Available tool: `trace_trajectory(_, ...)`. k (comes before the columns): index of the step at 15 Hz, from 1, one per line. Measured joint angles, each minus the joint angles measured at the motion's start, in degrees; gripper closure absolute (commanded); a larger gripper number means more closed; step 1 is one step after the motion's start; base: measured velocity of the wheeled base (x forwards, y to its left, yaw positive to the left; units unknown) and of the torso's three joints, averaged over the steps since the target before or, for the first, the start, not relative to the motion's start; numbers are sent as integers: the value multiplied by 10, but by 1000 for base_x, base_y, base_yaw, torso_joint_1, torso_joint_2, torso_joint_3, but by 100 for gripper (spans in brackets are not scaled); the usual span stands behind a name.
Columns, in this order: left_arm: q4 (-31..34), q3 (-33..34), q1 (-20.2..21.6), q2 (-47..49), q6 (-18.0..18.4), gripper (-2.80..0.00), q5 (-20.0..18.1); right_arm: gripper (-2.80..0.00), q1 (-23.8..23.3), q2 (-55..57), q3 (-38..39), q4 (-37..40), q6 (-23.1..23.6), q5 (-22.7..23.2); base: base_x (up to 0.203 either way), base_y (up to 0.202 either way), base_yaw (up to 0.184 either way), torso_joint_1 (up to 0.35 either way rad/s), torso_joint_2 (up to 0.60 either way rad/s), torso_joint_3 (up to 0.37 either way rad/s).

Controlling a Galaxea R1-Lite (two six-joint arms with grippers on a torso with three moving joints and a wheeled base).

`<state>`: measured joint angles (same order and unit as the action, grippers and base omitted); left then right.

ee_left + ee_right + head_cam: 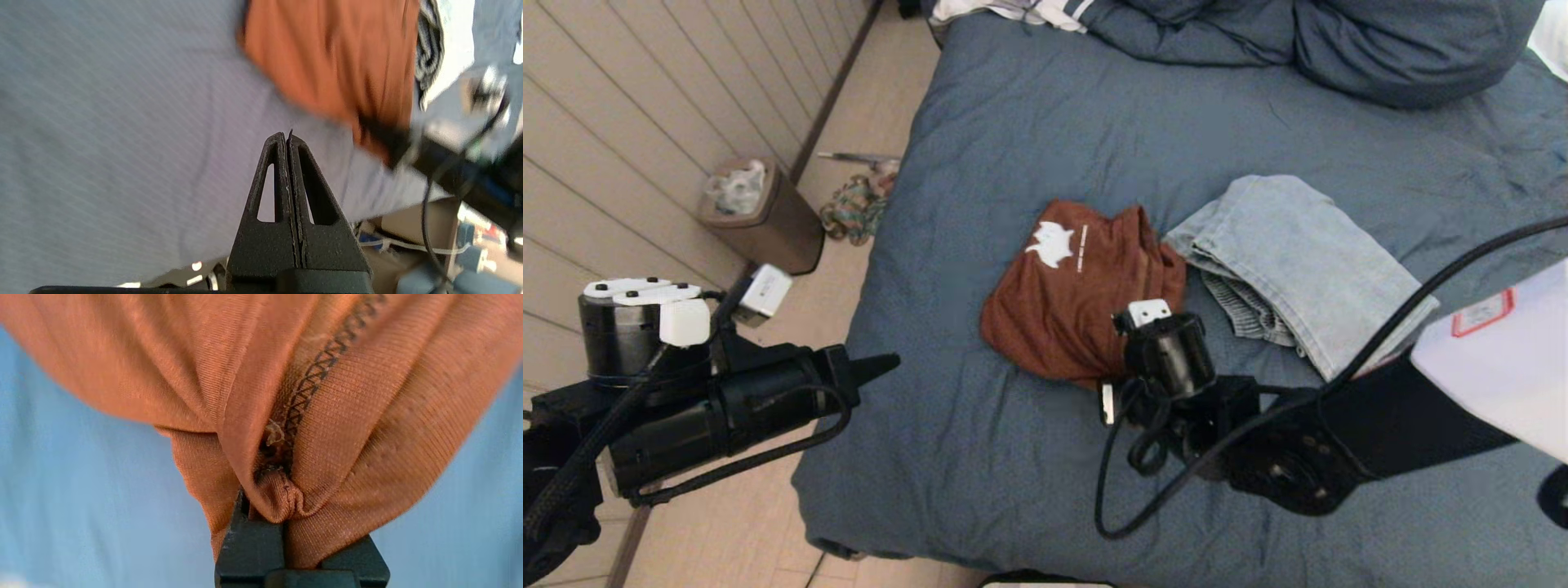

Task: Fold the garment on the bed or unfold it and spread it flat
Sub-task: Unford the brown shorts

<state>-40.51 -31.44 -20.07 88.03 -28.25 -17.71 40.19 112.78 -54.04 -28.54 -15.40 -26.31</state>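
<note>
Rust-orange shirt (1078,302) sits mid-bed (980,139), its near edge pinched in your R gripper (282,522). Jeans (1298,269) lie just beside it, R side. L gripper (288,141), closed & empty, hangs off bed's L edge; open sheet all round.

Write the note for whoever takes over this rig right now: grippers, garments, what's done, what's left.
Right gripper: shut on the rust-orange shirt, pinching its near edge.
Left gripper: shut, empty, off the bed's left edge.
The shirt lies bunched mid-bed, beside the light-blue jeans.
Done: shirt gripped.
Left: fold it or spread it flat; the jeans look roughly folded.
</note>
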Motion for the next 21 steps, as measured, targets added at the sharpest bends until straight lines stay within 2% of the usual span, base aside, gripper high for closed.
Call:
trace_trajectory(5, -1, 10, -17, -3, 1, 0, 2, 0, 43, -75, 206, -25, -58, 8, 0, 0, 0, 0, 0, 0)
trace_trajectory(6, -1, 11, -20, -4, 1, 0, 3, -280, 50, -81, 240, -49, -61, 7, 0, 0, 0, 0, 0, 0)
trace_trajectory(10, -1, 12, -24, -3, 0, 0, 3, -280, 61, -75, 324, -192, -78, 6, 0, 0, 0, 0, 0, 0)
trace_trajectory(14, 0, 12, -25, -2, 0, 0, 3, -280, 69, -73, 379, -276, -74, 6, 0, 0, 0, 0, 0, 0)
trace_trajectory(18, 0, 14, -27, -2, 1, 0, 3, -280, 85, -122, 428, -293, -59, 15, 0, 0, 0, 0, 0, 0)
trace_trajectory(21, 0, 15, -28, -3, 2, 0, 0, -280, 101, -197, 465, -288, -57, 43, 0, 0, 0, 0, 0, 0)
